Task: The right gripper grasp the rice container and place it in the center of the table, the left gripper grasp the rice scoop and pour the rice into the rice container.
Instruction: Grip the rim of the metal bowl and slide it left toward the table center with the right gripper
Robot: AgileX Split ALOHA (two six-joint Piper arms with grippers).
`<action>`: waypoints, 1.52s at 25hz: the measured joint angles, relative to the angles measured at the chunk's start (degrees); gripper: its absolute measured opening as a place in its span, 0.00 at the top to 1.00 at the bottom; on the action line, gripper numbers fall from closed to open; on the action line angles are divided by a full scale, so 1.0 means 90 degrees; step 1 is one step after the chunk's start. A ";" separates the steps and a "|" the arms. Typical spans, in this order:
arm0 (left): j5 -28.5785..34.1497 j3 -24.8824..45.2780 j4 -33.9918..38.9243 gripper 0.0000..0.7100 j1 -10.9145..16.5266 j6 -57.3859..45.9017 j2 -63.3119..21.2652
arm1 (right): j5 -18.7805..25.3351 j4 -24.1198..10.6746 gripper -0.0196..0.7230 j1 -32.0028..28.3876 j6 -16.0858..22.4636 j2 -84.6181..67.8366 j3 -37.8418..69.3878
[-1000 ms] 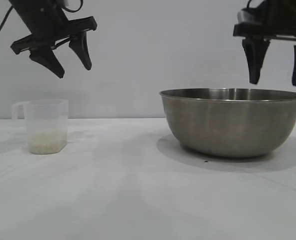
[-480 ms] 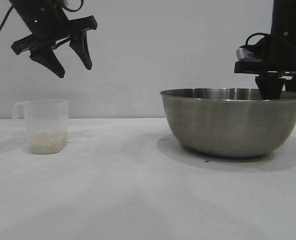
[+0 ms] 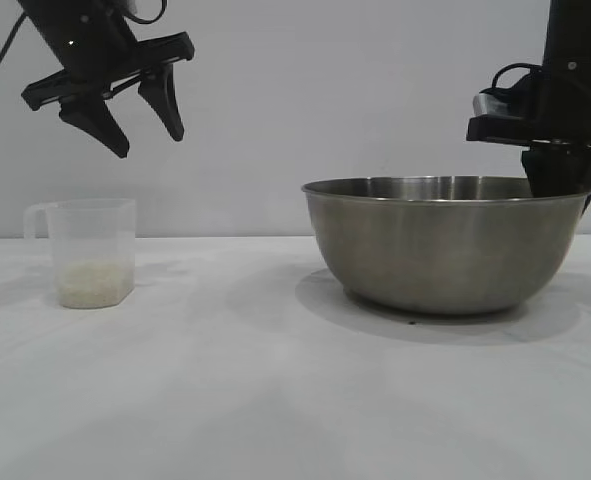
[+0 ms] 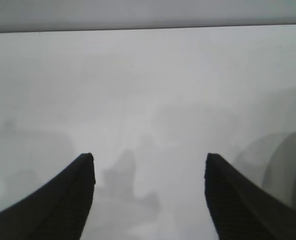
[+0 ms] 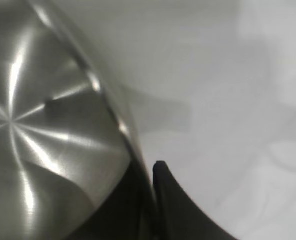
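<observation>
- Rice container (image 3: 445,245) sat upright on the table (image 3: 275,400), toward the right edge, open mouth facing up; round, so no long axis.
- Right gripper (image 3: 558,185) came straight down onto the container's right rim, clenched on the rim (image 5: 120,125); wrist view showed one finger (image 5: 173,200) outside the wall, the other inside against the steel.
- Compared with half a second before, container had shifted a little leftward, toward table center, with the gripper on it.
- Rice scoop (image 3: 93,252) stood upright near the left edge, well apart from the container, loop handle pointing toward the left edge, taller than wide.
- Rice (image 3: 95,283) lay as a shallow layer in the scoop's bottom.
- Left gripper (image 3: 140,118) hung above the scoop, not touching, tilted down, fingers (image 4: 62,200) spread, holding nothing.
</observation>
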 joint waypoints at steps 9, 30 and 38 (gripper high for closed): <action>0.0010 0.0000 -0.0011 0.41 0.0000 0.0000 0.0000 | 0.0006 0.0185 0.97 0.0582 -0.0132 -0.0099 0.0000; 0.0039 0.0000 -0.0050 0.41 0.0000 0.0000 0.0000 | 0.0016 0.0402 0.42 0.1160 -0.0168 -0.0333 0.0000; 0.0140 0.0000 -0.0050 0.41 0.0000 0.0000 0.0000 | 0.0092 -0.0472 0.29 0.1160 -0.0016 -0.1278 0.0000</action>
